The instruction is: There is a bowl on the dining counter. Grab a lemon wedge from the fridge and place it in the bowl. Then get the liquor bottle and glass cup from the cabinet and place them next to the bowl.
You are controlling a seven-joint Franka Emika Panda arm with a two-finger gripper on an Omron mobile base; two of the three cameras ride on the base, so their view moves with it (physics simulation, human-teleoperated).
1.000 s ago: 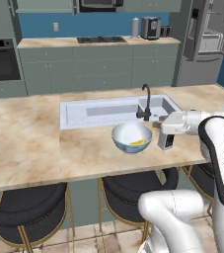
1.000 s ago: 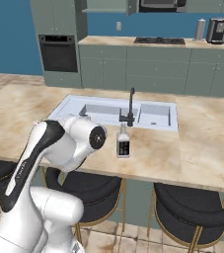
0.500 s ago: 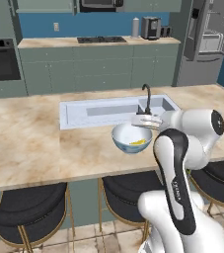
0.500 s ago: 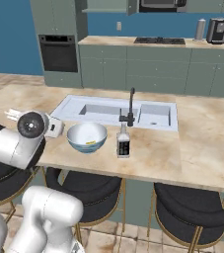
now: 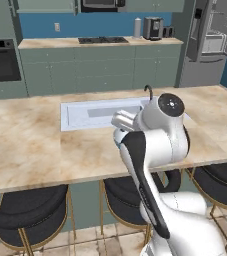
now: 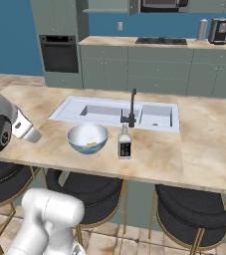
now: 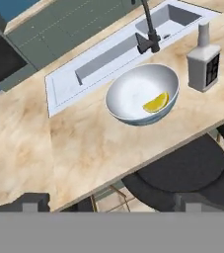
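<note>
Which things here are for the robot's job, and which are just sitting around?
For the job:
bowl
lemon wedge in the bowl
liquor bottle beside the bowl
dining counter
fridge

Just there:
faucet
sink
oven
stools

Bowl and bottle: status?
Hand open, empty, above the counter edge. Lemon wedge in bowl; bottle upright beside it, apart, on counter. Glass cup not yet there. Nothing blocking.
</note>
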